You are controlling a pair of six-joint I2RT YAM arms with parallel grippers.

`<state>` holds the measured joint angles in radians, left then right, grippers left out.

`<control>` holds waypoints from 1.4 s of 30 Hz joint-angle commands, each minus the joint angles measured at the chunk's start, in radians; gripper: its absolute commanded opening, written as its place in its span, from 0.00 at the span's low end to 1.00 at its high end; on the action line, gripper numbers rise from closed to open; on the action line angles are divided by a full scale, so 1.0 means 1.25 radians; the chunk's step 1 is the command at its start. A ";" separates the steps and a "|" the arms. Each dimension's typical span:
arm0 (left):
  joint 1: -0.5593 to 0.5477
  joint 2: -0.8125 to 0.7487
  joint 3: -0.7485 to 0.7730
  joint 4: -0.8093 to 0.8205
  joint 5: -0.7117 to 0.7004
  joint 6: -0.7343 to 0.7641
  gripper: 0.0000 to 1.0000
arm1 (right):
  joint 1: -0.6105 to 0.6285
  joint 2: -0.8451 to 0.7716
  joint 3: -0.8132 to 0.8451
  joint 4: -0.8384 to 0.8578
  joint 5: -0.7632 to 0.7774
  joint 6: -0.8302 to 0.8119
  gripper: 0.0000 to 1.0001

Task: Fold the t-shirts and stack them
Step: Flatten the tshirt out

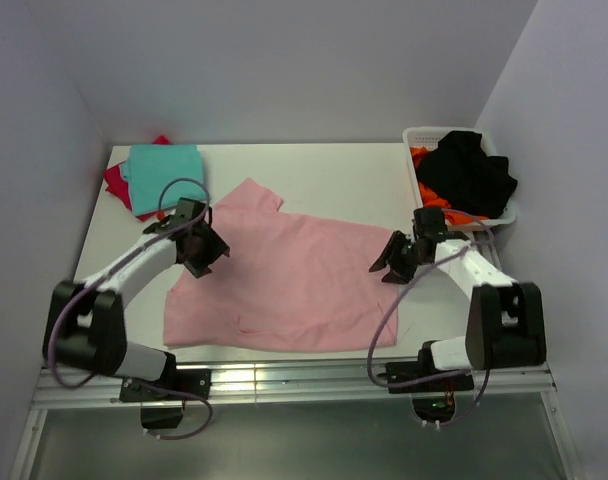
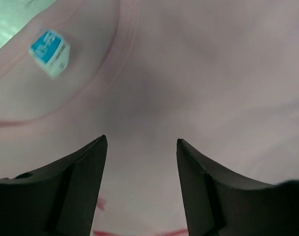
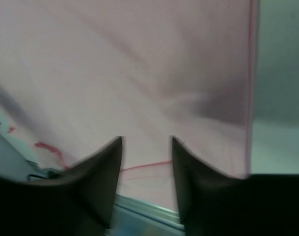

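Top external view: pink shirt flat between our open grippers

We see the pink shirt (image 1: pixel 284 280) spread on the table (image 1: pixel 334 165). Our left gripper (image 1: pixel 206 250) hovers over its left edge, by the collar label (image 2: pixel 49 53), fingers apart. Our right gripper (image 1: pixel 392 262) hangs over its right edge, likewise parted. The teal shirt (image 1: pixel 166 170) lies on the red shirt (image 1: pixel 114 185), far left.

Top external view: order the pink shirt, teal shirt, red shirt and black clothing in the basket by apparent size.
1. pink shirt, spread flat, by far the largest.
2-3. black clothing and the folded teal shirt look about alike; not ranked.
4. red shirt, only an edge showing beneath the teal one.
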<state>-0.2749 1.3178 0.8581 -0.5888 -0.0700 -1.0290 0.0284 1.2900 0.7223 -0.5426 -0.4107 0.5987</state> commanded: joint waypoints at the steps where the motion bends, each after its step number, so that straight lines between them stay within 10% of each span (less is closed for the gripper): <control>1: 0.003 0.144 0.062 0.083 0.024 0.059 0.63 | 0.005 0.103 0.053 0.079 0.009 0.006 0.50; 5: 0.003 0.288 0.160 0.109 0.031 0.097 0.31 | 0.005 0.265 0.133 0.090 0.021 0.008 0.01; 6: 0.004 0.339 0.178 0.107 0.029 0.103 0.09 | 0.005 0.287 0.145 0.092 0.024 0.011 0.00; 8: 0.006 0.424 0.240 0.091 0.023 0.115 0.00 | 0.005 0.348 0.191 0.091 0.028 0.012 0.00; 24: 0.117 0.769 0.696 0.001 0.077 0.156 0.00 | 0.007 0.746 0.790 -0.060 0.046 0.014 0.00; 26: 0.130 0.783 0.763 -0.017 0.098 0.156 0.06 | 0.007 0.789 0.870 -0.081 0.035 0.011 0.00; 28: 0.138 0.784 0.806 -0.034 0.111 0.156 0.42 | 0.007 0.804 0.915 -0.095 0.028 0.006 0.02; 30: 0.139 0.737 0.800 -0.020 0.131 0.152 0.76 | 0.009 0.792 0.918 -0.095 0.024 -0.004 0.24; 33: 0.139 0.616 0.742 0.017 0.135 0.146 0.94 | 0.010 0.718 0.879 -0.094 0.034 -0.013 0.50; 42: 0.147 0.295 0.551 -0.018 0.115 0.150 0.91 | 0.026 0.348 0.636 -0.132 0.062 0.006 0.53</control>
<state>-0.0967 1.8263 1.6310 -0.6044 0.0814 -0.8539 0.0490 1.8858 1.5738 -0.6907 -0.3508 0.5911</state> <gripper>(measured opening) 0.921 0.529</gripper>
